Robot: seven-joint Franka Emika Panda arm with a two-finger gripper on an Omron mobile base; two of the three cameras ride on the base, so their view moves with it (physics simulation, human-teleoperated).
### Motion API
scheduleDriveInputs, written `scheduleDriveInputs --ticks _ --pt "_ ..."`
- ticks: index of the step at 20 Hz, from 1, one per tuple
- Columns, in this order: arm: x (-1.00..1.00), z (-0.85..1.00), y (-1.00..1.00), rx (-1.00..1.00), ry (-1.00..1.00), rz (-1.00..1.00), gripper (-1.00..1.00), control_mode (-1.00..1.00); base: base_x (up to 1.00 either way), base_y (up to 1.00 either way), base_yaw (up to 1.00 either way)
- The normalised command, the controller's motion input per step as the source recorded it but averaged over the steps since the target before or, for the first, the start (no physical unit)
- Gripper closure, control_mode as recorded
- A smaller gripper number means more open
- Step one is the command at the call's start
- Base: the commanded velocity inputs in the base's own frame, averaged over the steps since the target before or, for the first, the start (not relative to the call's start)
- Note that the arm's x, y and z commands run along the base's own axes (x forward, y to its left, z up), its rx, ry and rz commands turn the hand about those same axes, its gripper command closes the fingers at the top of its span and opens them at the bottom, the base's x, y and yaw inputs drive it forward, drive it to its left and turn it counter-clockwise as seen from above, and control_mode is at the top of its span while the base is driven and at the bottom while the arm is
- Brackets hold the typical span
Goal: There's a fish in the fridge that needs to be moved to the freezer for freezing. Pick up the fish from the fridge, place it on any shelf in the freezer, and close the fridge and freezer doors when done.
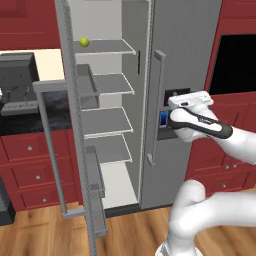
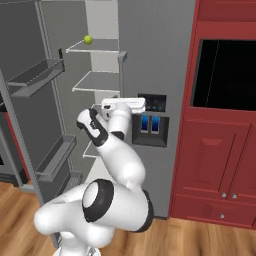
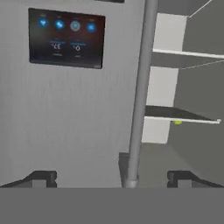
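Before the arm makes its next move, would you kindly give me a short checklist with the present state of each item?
1. Fridge door swung open: ok.
2. Freezer door open for placing: not ok, it is shut.
3. Gripper open and empty: ok.
4. Freezer door handle lined up between the fingers: ok.
5. Fish located on a fridge shelf: cannot tell; a green ball sits there.

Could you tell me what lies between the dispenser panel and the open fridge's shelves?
The freezer door's vertical bar handle stands between the dispenser panel and the fridge shelves, in the hand view.
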Motion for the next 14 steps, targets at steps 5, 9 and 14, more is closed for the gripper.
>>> scheduleDriveInputs --ticks 5,9,14 --pt "-0.54 1.00 -0.64 0.00 -0.28 -0.06 -1.00 -1.00 0.00 0.00 0.00" --pt "-1.00 0.79 -0.16 -0.03 -0.37 0.00 -1.00 -1.00 0.00 0.00 0.00" --pt "-1.00 0.33 0.23 -0.11 -0.48 0.00 -1.00 -1.00 0.00 0.00 0.00"
